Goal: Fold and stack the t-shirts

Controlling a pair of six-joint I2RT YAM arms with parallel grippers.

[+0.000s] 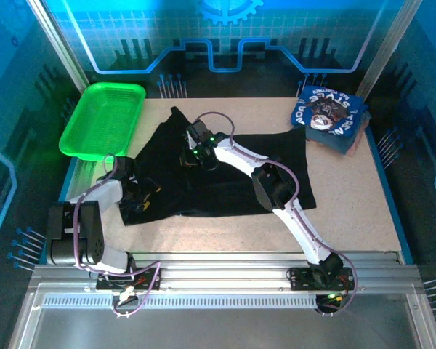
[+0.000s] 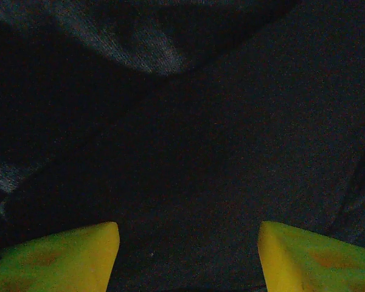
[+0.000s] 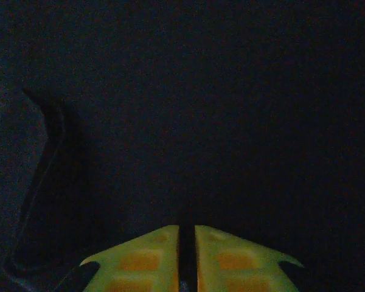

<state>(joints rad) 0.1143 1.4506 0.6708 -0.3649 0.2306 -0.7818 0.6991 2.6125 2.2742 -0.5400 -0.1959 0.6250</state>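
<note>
TOP EXTERNAL
Black t-shirt: the black t-shirt [image 1: 236, 174] lies spread across the middle of the table [image 1: 363, 211], mostly flat, with a rumpled point of cloth at its 11 o'clock end.
Folded blue t-shirts: the folded blue t-shirts [image 1: 330, 118] sit in a stack at the table's 2 o'clock corner, right beside the black one. The top shirt shows white lettering around a dark picture print.
Green basket: the green basket [image 1: 102, 120] stands at the table's 10 o'clock corner, just beside the black cloth's far left edge.
Left gripper: the left gripper [image 1: 140, 193] is down at the black t-shirt's 8 o'clock corner, over the cloth.
Right gripper: the right gripper [image 1: 194, 155] is down on the shirt, at 10 o'clock from its middle, with the arm reaching across the cloth from 5 o'clock.

LEFT WRIST
Left gripper: its yellow fingers [image 2: 64, 258] stand wide apart at 7 and 5 o'clock, with nothing held between them.
Black t-shirt: dark cloth lies under the fingers, and a paler fold runs toward 11 o'clock.

RIGHT WRIST
Right gripper: its yellow fingers [image 3: 140, 261] are drawn almost together at 6 o'clock, leaving a thin dark slit. Whether cloth is pinched in that slit I cannot tell.
Black t-shirt: smooth dark fabric lies ahead, with a raised crease at 8 o'clock.
</note>
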